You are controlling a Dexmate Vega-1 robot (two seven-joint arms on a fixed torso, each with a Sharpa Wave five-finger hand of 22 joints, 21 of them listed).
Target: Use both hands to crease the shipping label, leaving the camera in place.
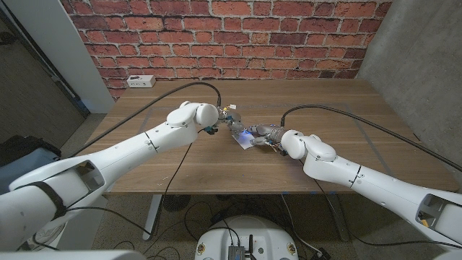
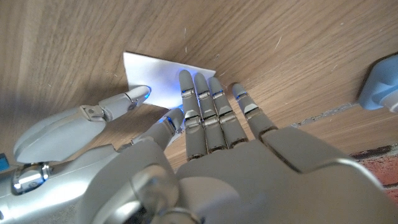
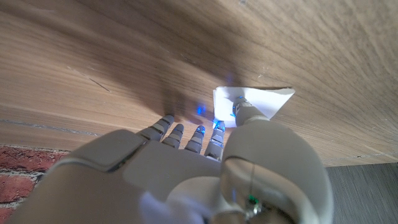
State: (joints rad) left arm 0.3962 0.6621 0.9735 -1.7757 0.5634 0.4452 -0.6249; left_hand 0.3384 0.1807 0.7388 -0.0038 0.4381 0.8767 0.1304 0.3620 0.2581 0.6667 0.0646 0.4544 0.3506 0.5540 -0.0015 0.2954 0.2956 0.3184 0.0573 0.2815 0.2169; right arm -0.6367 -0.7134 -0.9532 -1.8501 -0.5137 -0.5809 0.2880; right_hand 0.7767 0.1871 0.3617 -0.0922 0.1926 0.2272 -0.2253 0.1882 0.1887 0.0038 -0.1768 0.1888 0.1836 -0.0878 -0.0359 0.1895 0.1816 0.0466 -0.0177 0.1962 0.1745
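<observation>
The shipping label [image 2: 155,78] lies mid-desk, away from every edge, pinned under both hands: left hand [image 2: 205,130] fingers pressed flat, right hand [image 3: 205,155] thumb holding. Thin, light paper, probably slippery; press near its edges.

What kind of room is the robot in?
Probably a lab or workshop, not a home. There's a brick wall behind a plain wooden table, a small white box at the table's far edge, and loose cables on the floor underneath.
</observation>
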